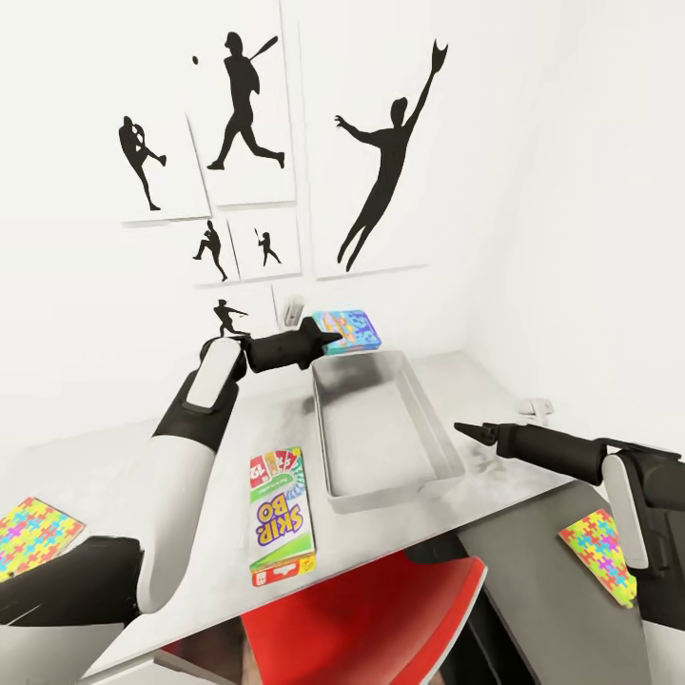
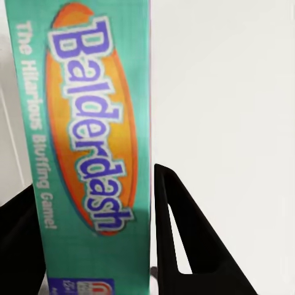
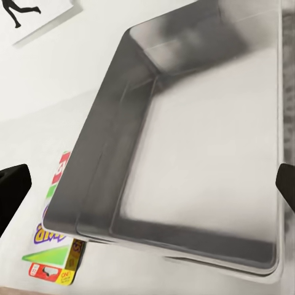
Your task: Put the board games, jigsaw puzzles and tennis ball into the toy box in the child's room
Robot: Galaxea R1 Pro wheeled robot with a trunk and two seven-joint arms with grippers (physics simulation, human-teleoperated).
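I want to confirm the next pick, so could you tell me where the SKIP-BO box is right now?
In the head view, the SKIP-BO box lies flat on the table near its front edge, just left of the toy box, untouched by either gripper.

Blue game point(image 1: 348, 331) above grey bin point(image 1: 433, 442)

grey table point(image 1: 495, 400), toy box point(image 1: 433, 433), SKIP-BO game point(image 1: 279, 514)

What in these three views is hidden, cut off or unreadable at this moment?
- Balderdash box: the left wrist view's edges crop its top and bottom; in the head view the left gripper covers part of it.
- SKIP-BO box: the toy box hides most of it in the right wrist view.
- Right gripper: seen side-on in the head view, so whether it is open or shut is unclear.
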